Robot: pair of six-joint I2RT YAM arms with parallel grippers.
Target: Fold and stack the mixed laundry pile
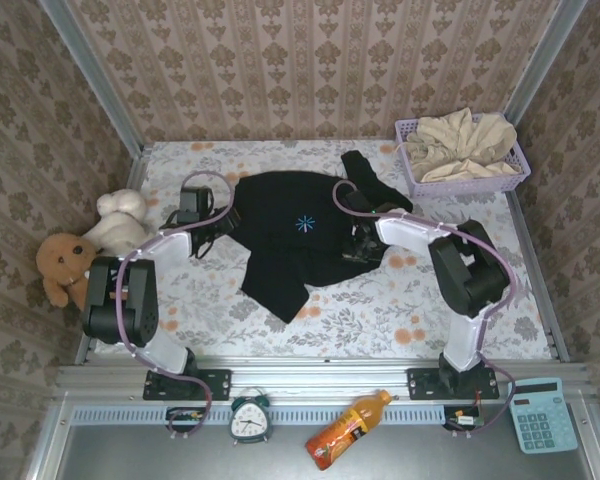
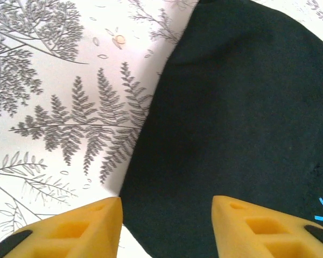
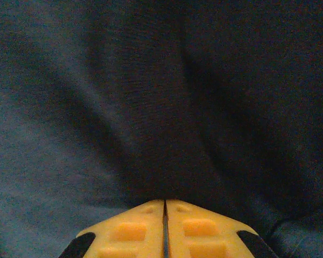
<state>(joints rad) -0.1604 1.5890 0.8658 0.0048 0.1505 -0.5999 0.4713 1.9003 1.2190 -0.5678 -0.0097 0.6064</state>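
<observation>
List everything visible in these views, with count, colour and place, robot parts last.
black T-shirt: one, black with a small blue mark, spread mid-table
beige-cream garment: one, beige, bunched in the basket
basket: one, lavender mesh, table's far right corner
white plush toy: one, white, table's left edge
brown plush toy: one, brown, beside the white one
alarm clock: one, green, white face, near ledge
bottle: one, orange, lying on the near ledge
calculator: one, light blue, near ledge, right
table: one, floral cover
left gripper: one, yellow fingers, open across the T-shirt's edge
right gripper: one, yellow fingers, shut on T-shirt fabric
</observation>
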